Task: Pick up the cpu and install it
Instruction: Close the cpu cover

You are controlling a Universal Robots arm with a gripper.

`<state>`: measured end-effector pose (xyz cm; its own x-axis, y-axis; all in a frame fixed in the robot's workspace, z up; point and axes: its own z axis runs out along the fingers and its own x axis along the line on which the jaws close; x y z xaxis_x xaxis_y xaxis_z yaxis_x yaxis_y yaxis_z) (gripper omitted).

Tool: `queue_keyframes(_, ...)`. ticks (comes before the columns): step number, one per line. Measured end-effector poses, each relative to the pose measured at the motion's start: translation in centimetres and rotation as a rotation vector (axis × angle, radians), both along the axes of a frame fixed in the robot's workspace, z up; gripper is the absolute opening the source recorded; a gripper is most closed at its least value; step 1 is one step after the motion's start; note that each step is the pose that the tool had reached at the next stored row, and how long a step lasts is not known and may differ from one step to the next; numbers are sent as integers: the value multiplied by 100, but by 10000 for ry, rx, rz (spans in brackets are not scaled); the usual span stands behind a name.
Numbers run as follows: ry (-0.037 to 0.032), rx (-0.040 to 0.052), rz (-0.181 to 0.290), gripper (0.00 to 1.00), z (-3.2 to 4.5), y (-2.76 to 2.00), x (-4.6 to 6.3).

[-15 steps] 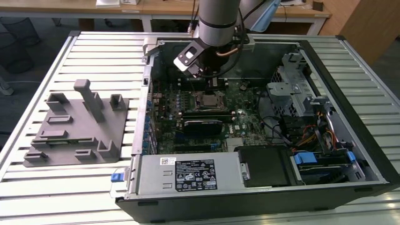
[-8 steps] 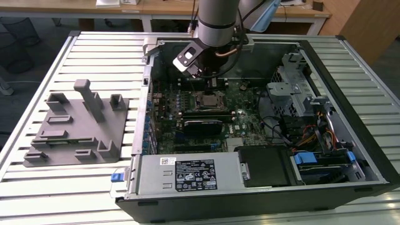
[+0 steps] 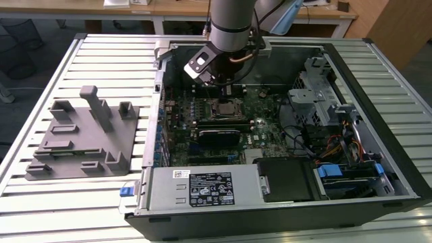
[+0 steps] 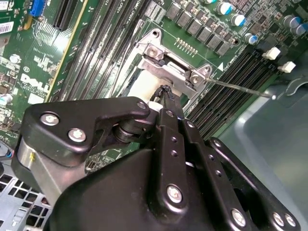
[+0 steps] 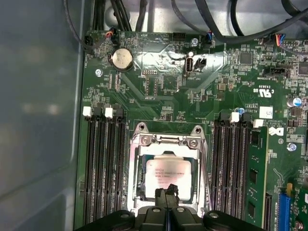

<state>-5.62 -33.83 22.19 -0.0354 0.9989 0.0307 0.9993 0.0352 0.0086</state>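
The cpu (image 5: pixel 168 174), a silver-grey square chip, lies flat inside the open metal-framed socket (image 5: pixel 166 140) on the green motherboard. My gripper (image 5: pixel 166 193) hangs just above the chip's near edge, its two black fingers pressed together with nothing visible between them. In the second wrist view the gripper (image 4: pixel 165 90) tips end beside the socket's hinge bracket (image 4: pixel 174 67). In the exterior view the gripper (image 3: pixel 226 92) reaches down into the computer case, right over the cpu (image 3: pixel 225 109); whether the tips touch the chip cannot be told.
Memory slots (image 5: pixel 103 163) flank the socket on both sides. The socket's thin lever rod (image 4: pixel 240 87) sticks out sideways. A grey plastic holder block (image 3: pixel 81 134) lies on the slatted table at the exterior view's left. The case walls (image 3: pixel 378 126), drive cage and cables surround the board.
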Motion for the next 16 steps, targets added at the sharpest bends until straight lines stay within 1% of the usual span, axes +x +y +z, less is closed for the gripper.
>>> queue_keyframes(5,0,0,0,11,-28,0,-27)
queue_keyframes(16,0,0,0,11,-139,0,-95)
